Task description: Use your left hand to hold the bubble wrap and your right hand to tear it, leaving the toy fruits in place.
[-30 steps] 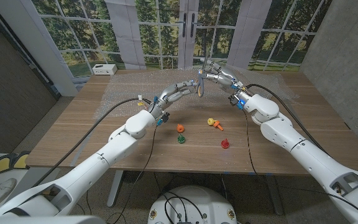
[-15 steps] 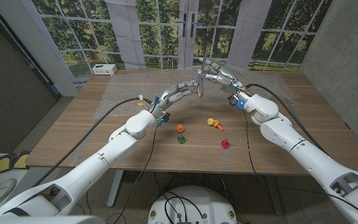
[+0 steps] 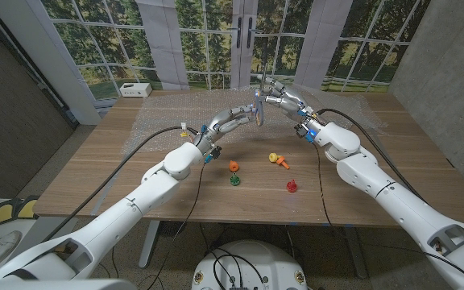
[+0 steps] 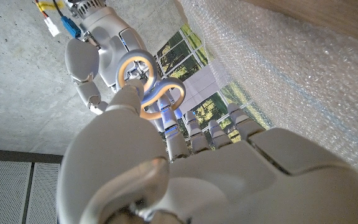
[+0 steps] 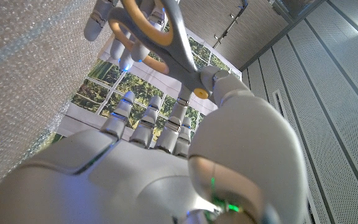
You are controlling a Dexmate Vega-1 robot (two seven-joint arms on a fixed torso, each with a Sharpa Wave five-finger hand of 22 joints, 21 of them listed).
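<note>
Scissors (image 3: 258, 107) with orange-lined handles held up above the desk (image 3: 119, 173) between both hands, over its far middle. Left hand (image 3: 230, 121) pinches a handle loop; right hand (image 3: 280, 98) grips the blade end near the pivot, fingers (image 5: 129, 109) clenched around it. Bubble wrap (image 3: 159, 113) lies flat along the far part of the desk, untouched by either hand. Toy fruits (image 3: 234, 172) sit scattered on bare wood nearer the robot, well apart from the wrap.

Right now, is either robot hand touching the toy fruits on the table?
No, both the left hand and right hand are raised together, away from the toy fruits.
</note>
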